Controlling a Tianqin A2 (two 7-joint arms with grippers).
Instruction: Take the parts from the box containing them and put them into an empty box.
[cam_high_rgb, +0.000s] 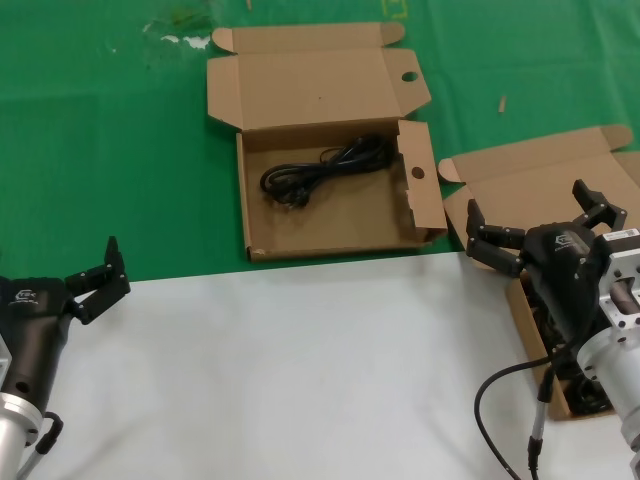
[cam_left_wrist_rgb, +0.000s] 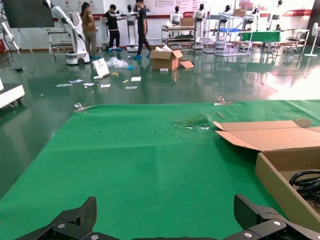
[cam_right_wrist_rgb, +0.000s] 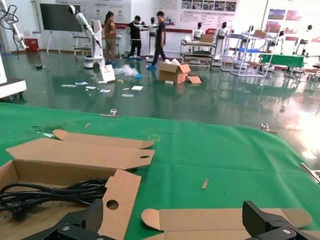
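Hovering my right pincer (cam_high_rgb: 535, 228), fingers apart and empty, over the plain brown cardboard box without holes (cam_high_rgb: 520, 190) at the bench's right, I judged it poised to reach in. One black coiled power cable (cam_high_rgb: 325, 168) lay in the wide holed cardboard box (cam_high_rgb: 330, 215). Left pincer (cam_high_rgb: 92, 272) waited apart, near-left.

The work surface is a table whose far part is covered by a green cloth (cam_high_rgb: 100, 150) and whose near part is a plain white sheet (cam_high_rgb: 300, 370). On the green cloth lies the wide box with holes (cam_high_rgb: 330, 235), lid open. To the right, straddling green and white, lies the plain box (cam_high_rgb: 530, 185) (partly hidden by the arm). Whitish scraps (cam_high_rgb: 175, 38) and a small sliver (cam_high_rgb: 502, 103) rest on the cloth.
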